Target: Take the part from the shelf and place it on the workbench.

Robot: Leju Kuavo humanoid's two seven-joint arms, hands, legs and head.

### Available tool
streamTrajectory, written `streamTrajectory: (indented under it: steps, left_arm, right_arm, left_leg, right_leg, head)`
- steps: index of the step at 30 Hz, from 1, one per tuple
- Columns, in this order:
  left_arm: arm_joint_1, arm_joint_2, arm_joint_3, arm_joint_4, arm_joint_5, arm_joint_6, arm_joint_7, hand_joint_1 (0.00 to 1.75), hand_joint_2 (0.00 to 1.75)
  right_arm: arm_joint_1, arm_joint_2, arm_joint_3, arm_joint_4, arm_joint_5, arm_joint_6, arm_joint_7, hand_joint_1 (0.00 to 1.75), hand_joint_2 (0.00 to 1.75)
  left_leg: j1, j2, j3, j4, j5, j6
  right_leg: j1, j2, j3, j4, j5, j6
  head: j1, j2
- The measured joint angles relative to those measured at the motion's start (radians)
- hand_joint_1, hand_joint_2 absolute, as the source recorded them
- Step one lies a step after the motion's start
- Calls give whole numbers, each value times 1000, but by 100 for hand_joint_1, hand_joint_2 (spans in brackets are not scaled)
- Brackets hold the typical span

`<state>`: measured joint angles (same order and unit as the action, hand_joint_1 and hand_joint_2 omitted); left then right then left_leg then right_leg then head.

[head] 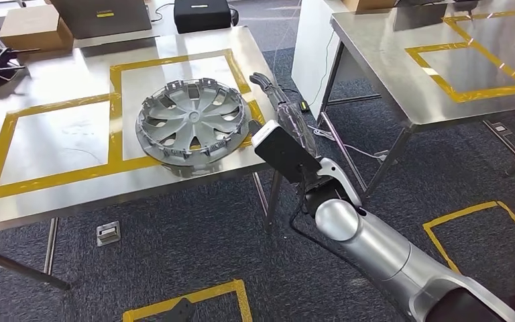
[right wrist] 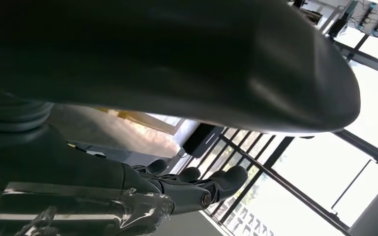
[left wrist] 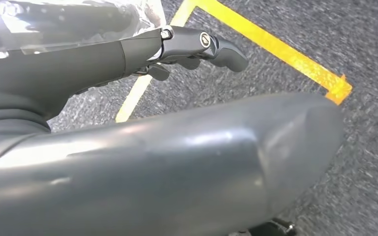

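Right hand (head: 273,90) empty | hubcap (head: 193,126) just beside, on workbench (head: 53,194)

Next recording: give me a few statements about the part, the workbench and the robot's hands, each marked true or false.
1. The hubcap lies on the workbench. True.
2. The right hand grips the hubcap. False: it is beside the hubcap, apart from it, holding nothing.
3. Yellow tape marks squares on the workbench. True.
4. The left hand rests on the workbench. False: it hangs over carpeted floor with yellow tape.
5. The hubcap stands upright on its rim. False: it lies nearly flat.
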<state>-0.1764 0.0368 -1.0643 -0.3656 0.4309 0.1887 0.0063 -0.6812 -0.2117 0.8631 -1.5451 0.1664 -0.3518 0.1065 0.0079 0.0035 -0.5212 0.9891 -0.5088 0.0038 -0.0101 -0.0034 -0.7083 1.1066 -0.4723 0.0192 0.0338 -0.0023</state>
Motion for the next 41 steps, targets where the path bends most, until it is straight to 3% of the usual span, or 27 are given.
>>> streamTrajectory:
  steps: [2, 3, 5, 7, 9, 10, 12, 13, 15, 17, 18, 19, 20, 22, 24, 25, 27, 28, 29, 30, 32, 33, 34, 36, 38, 40, 41]
  left_arm:
    - [0, 0, 0, -2, 1, 0, 0, 0, 0]
    - [0, 0, 0, -2, 3, 0, 0, 0, 0]
    - [0, 0, 0, -2, 5, 0, 0, 0, 0]
    - [1, 0, 0, -2, 6, 0, 0, 0, 0]
    - [0, 0, 0, -3, 6, 0, 0, 0, 0]
    - [0, 0, 0, -4, 6, 0, 0, 0, 0]
    - [1, 0, 0, -5, 6, 0, -1, 0, 0]
    - [3, 0, 0, -5, 6, 0, 0, 0, 0]
    - [5, 0, -1, -5, 7, 0, 0, 0, 0]
    - [6, 0, -1, -5, 8, 0, 0, 0, 0]
    - [6, 0, -1, -5, 8, 0, 0, 0, 0]
    - [6, 0, -1, -5, 8, 0, 0, 0, 0]
    - [6, 0, -1, -5, 9, 0, 0, 0, 0]
    - [5, 0, -1, -5, 10, 1, 0, 0, 0]
    - [2, 0, -1, -7, 12, 2, -1, 0, 0]
    - [2, 0, -1, -8, 14, 2, -1, 0, 0]
    - [2, 0, -1, -9, 17, 3, -1, 0, 0]
    - [3, 0, -1, -9, 18, 3, -1, 0, 0]
    - [3, 0, -1, -10, 19, 3, -1, 0, 0]
    - [2, 0, -1, -10, 20, 4, -1, 0, 0]
    - [0, 1, -1, -10, 21, 4, -1, 0, 0]
    - [0, 1, -1, -10, 21, 5, -1, 0, 0]
    - [0, 1, -1, -11, 22, 5, -1, 0, 0]
    - [0, 1, -1, -11, 22, 5, -1, 0, 0]
    - [0, 1, -1, -12, 23, 5, -1, 0, 0]
    - [0, 0, -1, -13, 23, 5, -1, 0, 0]
    - [0, -1, -1, -13, 23, 5, -1, 0, 0]
  right_arm:
    - [4, -3, -1, -1, 2, 0, 2, 0, 0]
    - [7, -4, -1, -1, 2, 0, 2, 0, 0]
    - [13, -6, -1, -1, 4, 0, 4, 0, 0]
    - [14, -8, -3, -2, 6, 0, 4, 0, 0]
    - [13, -8, -6, -7, 6, 0, 4, 0, 0]
    - [13, -8, -7, -10, 6, 0, 4, 0, 0]
    - [14, -9, -7, -12, 6, 0, 5, 0, 0]
    - [14, -9, -7, -12, 6, 0, 5, 0, 0]
    - [15, -9, -8, -12, 6, 1, 6, 0, 0]
    - [17, -9, -8, -12, 6, 2, 7, 0, 0]
    - [18, -10, -8, -12, 6, 2, 8, 0, 0]
    - [20, -10, -7, -12, 6, 2, 8, 0, 0]
    - [21, -10, -7, -12, 6, 2, 8, 0, 0]
    - [23, -10, -8, -12, 6, 2, 8, 0, 0]
    - [23, -10, -9, -14, 6, 2, 8, 0, 0]
    - [24, -10, -10, -15, 6, 2, 8, 0, 0]
    - [25, -12, -10, -15, 6, 2, 8, 0, 0]
    - [26, -13, -10, -15, 6, 2, 8, 0, 0]
    - [27, -14, -10, -15, 6, 2, 8, 0, 0]
    - [27, -15, -10, -15, 6, 2, 8, 0, 0]
    - [29, -16, -10, -15, 6, 2, 8, 0, 0]
    - [30, -17, -10, -15, 6, 2, 8, 0, 0]
    - [31, -17, -10, -15, 6, 2, 8, 0, 0]
    - [33, -17, -10, -14, 6, 2, 8, 0, 0]
    - [32, -18, -11, -15, 6, 2, 8, 0, 0]
    - [30, -18, -12, -17, 6, 2, 7, 0, 0]
    - [30, -18, -12, -17, 6, 2, 6, 0, 0]
  left_leg:
    - [-3, 0, -31, 4, 22, 5]
    - [-4, 1, -48, 8, 32, 6]
    - [-7, 1, -84, 17, 52, 5]
    - [-9, 0, -116, 27, 69, 1]
    - [-9, 0, -137, 33, 87, -8]
    - [-7, 0, -142, 33, 96, -14]
    - [-2, -1, -149, 31, 110, -25]
    - [0, -2, -155, 35, 101, -30]
    - [2, -3, -176, 96, 25, -39]
    - [3, -3, -200, 220, -70, -46]
    - [3, -3, -205, 276, -90, -48]
    - [3, -3, -200, 308, -85, -49]
    - [3, -3, -180, 309, -62, -49]
    - [3, -4, -95, 218, -16, -47]
    - [1, -5, 0, 83, -28, -40]
    - [-2, -6, 25, 41, -42, -35]
    - [-5, -5, 28, 17, -40, -21]
    - [-5, -3, 20, 15, -30, -13]
    - [-4, -1, 11, 13, -18, -4]
    - [-3, 1, -1, 11, -6, 4]
    - [-7, 3, -31, 12, 18, 12]
    - [-8, 4, -48, 14, 31, 14]
    - [-10, 4, -66, 15, 43, 15]
    - [-14, 5, -101, 19, 66, 14]
    - [-18, 4, -127, 24, 85, 12]
    - [-17, 5, -143, 26, 105, 3]
    - [-18, 5, -146, 26, 109, 1]
  right_leg:
    - [0, 0, -27, 128, -89, 3]
    - [0, 0, -32, 180, -102, 3]
    - [0, 0, -2, 200, -67, -1]
    - [4, 2, 86, 94, -32, -10]
    - [11, 5, 175, -41, -51, -20]
    - [15, 6, 197, -80, -62, -23]
    - [18, 5, 194, -97, -52, -32]
    - [17, 4, 188, -100, -42, -38]
    - [12, 0, 166, -104, -19, -50]
    - [12, -3, 139, -99, 2, -53]
    - [12, -4, 125, -96, 11, -53]
    - [12, -5, 109, -93, 21, -52]
    - [12, -6, 92, -89, 31, -51]
    - [11, -5, 60, -78, 49, -45]
    - [13, -5, 40, -69, 66, -36]
    - [13, -5, 36, -68, 74, -31]
    - [11, -6, 32, -72, 91, -20]
    - [10, -4, 28, -68, 85, -14]
    - [9, -2, 20, -52, 60, -9]
    - [8, 0, 8, -16, 17, -5]
    - [7, 1, -21, 105, -86, 0]
    - [7, 1, -30, 168, -117, 1]
    - [8, 1, -29, 210, -121, 1]
    - [8, 2, 14, 200, -74, -5]
    - [14, 4, 111, 72, -35, -19]
    - [21, 6, 199, -67, -51, -29]
    - [23, 6, 218, -99, -61, -31]
  head:
    - [3, 0]
    - [3, 0]
    - [4, 0]
    - [5, 0]
    - [5, 0]
    - [6, 0]
    - [8, 0]
    - [8, 0]
    - [4, 0]
    - [0, 0]
    - [0, 0]
    - [-1, 0]
    - [-1, 0]
    - [-1, 0]
    - [0, 0]
    - [0, 0]
    - [1, 0]
    - [1, 0]
    - [3, 0]
    - [7, 0]
    - [17, 0]
    - [20, 0]
    - [23, 0]
    - [25, 0]
    - [28, 0]
    - [28, 0]
    - [28, 0]
